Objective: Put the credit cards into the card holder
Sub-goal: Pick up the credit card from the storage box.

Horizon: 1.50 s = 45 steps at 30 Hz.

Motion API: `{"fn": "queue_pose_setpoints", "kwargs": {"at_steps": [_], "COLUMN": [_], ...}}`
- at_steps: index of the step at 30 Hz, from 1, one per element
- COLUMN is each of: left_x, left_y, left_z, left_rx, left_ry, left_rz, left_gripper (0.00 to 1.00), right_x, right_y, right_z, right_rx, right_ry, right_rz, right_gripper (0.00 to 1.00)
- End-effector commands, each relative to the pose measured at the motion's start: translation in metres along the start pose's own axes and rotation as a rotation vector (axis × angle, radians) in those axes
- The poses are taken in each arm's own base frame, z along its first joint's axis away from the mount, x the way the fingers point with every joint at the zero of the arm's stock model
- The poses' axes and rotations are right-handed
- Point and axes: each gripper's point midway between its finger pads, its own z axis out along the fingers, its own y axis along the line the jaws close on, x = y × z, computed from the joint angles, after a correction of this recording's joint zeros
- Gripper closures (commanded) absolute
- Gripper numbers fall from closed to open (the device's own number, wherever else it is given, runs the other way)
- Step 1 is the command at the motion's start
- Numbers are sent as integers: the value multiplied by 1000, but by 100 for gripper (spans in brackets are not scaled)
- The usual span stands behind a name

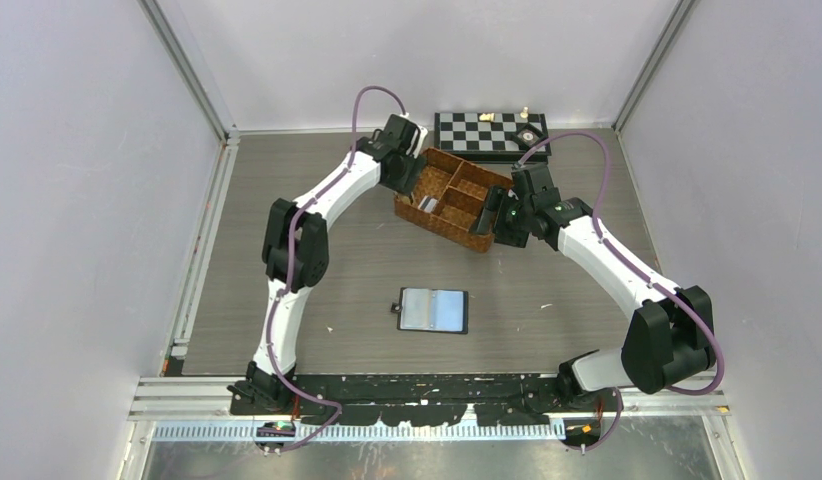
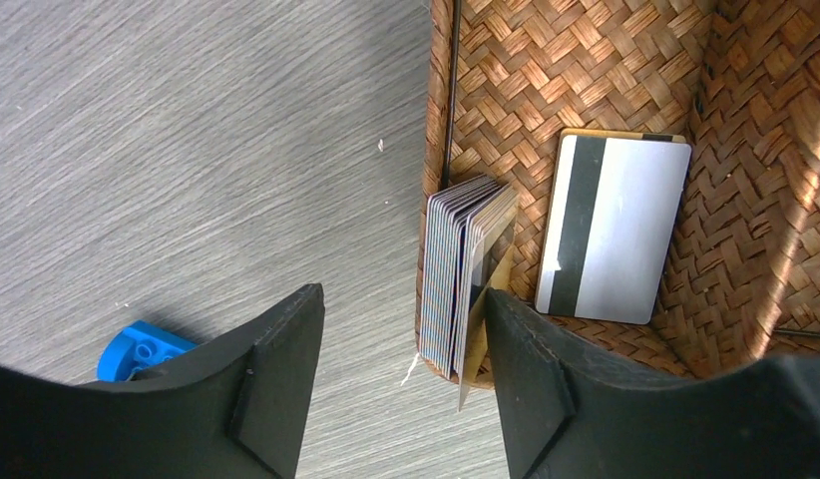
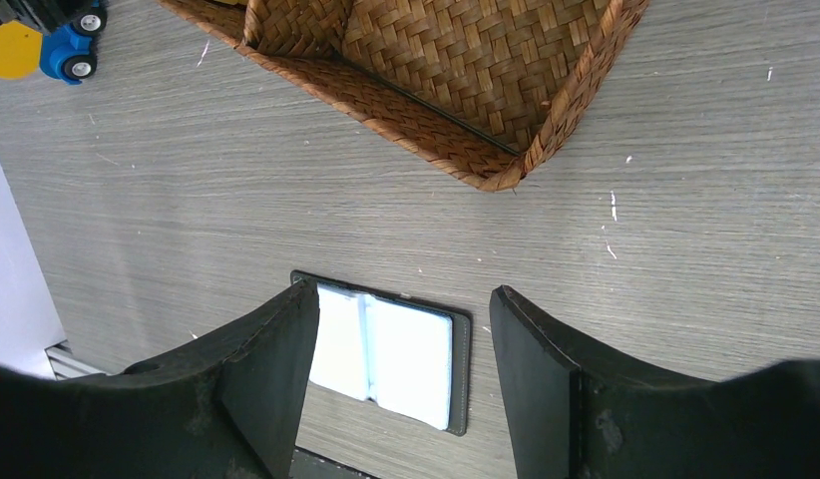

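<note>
Several credit cards (image 2: 464, 271) stand on edge in a stack against the end wall of a wicker basket (image 2: 576, 70). A silver card with a dark stripe (image 2: 614, 228) lies flat beside them on a tan one. My left gripper (image 2: 404, 299) is open and straddles that wall: one finger (image 2: 276, 384) is outside over the table, the other (image 2: 534, 384) is inside, against a tan card at the stack's edge. The card holder (image 1: 434, 310) lies open on the table, pale sleeves up. My right gripper (image 3: 404, 291) hangs open and empty behind and to the right of the holder (image 3: 391, 351), by the basket's right end.
The divided basket (image 1: 455, 198) sits mid-table between both arms. A chessboard (image 1: 490, 133) with a few pieces lies behind it at the back wall. A blue and yellow toy car stands on the table by the left finger.
</note>
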Motion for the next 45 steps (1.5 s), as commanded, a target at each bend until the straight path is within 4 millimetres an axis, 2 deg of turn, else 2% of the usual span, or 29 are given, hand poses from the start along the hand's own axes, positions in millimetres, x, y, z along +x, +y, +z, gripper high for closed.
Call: {"fn": "queue_pose_setpoints", "kwargs": {"at_steps": [1,8,12,20,27,32,37,40,42,45], "left_x": [-37,-37,-37,-36,-38,-41,-30,-19,-13,4], "left_y": [16,13,10,11,11,6,-7,-22,-34,-59], "left_z": [-43,-43,-44,-48,-61,-81,-105,-125,-147,-172], "left_rx": [-32,-17,-6,-4,-1,44,132,229,316,484], "left_ry": [-112,-112,-113,-113,-128,-141,-124,-113,-131,-122], "left_rz": [-10,-11,-10,-14,-13,-20,-43,-59,-61,-57], "left_gripper": [41,63,72,86,98,100,100,100,100,100], "right_x": [-9,-7,-7,-5,-7,-9,-14,-16,-14,1], "right_y": [9,8,8,8,10,11,20,36,51,76], "right_z": [-4,-2,0,0,-3,-6,-17,-31,-45,-70], "right_rx": [-39,-37,-35,-37,-42,-47,-94,-179,-270,-444], "right_ry": [-34,-24,-19,-14,-24,-34,-56,-70,-73,-28], "right_rz": [3,3,5,4,3,0,-42,-106,-169,-274], "right_gripper": [32,32,32,33,33,33,33,32,31,30]}}
